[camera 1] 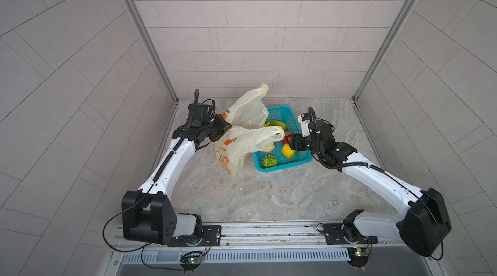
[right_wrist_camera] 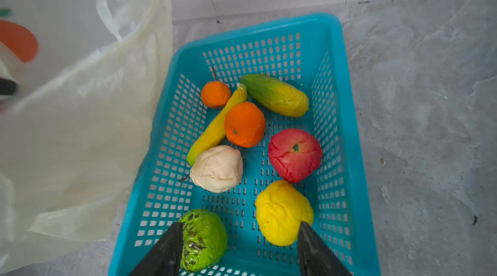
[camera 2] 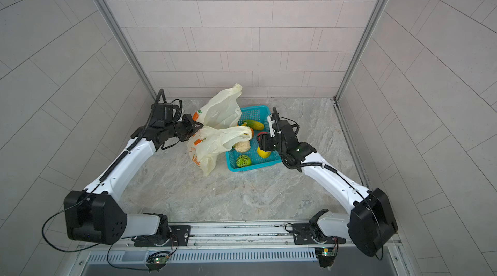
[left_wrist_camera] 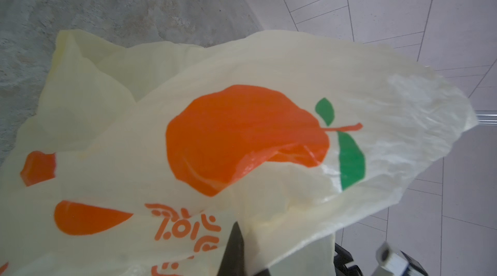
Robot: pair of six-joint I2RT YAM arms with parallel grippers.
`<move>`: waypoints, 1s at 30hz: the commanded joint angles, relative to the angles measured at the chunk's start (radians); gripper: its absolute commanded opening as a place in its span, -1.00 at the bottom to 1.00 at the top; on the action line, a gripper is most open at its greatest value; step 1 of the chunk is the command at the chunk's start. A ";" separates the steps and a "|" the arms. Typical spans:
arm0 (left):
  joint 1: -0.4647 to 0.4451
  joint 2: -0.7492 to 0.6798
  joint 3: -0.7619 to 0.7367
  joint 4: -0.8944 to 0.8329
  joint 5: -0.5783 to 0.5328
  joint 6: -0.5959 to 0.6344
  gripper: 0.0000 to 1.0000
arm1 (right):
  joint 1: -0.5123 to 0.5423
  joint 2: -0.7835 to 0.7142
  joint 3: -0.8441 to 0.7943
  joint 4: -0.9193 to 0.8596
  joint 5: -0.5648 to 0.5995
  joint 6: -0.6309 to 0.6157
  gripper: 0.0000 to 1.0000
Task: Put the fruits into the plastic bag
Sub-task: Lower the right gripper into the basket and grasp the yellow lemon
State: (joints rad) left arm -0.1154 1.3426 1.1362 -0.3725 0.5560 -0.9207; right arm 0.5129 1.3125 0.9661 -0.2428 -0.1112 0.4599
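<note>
My left gripper pinched the plastic bag beside the teal basket, and my right gripper hung spread and empty over the toy fruits inside it, so I needed to go down around the yellow fruit and squeeze softly.

Top pair: I look steeply down from high above the near edge, facing the far wall. The view is wide and distant, taking in the base rail, left arm and right arm. Both top views share nearly the whole scene, offset slightly sideways.

Left wrist camera: very close on the plastic bag, which fills most of the frame.

Right wrist camera: close, angled down into the teal basket. It shares the bag with the left wrist view.
</note>
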 commanded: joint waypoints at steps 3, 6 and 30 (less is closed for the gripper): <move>-0.004 -0.057 -0.031 0.087 0.019 -0.018 -1.00 | 0.021 0.104 0.059 -0.118 0.056 -0.014 0.31; -0.004 -0.072 -0.047 0.102 0.016 -0.011 -1.00 | 0.021 0.149 0.080 -0.117 0.082 -0.016 0.32; -0.004 -0.085 -0.075 0.070 -0.018 0.088 -1.00 | 0.021 0.489 0.221 -0.236 0.128 -0.051 0.38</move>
State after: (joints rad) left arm -0.1162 1.2785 1.0721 -0.3038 0.5488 -0.8547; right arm 0.5312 1.7901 1.1854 -0.4709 0.0074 0.4088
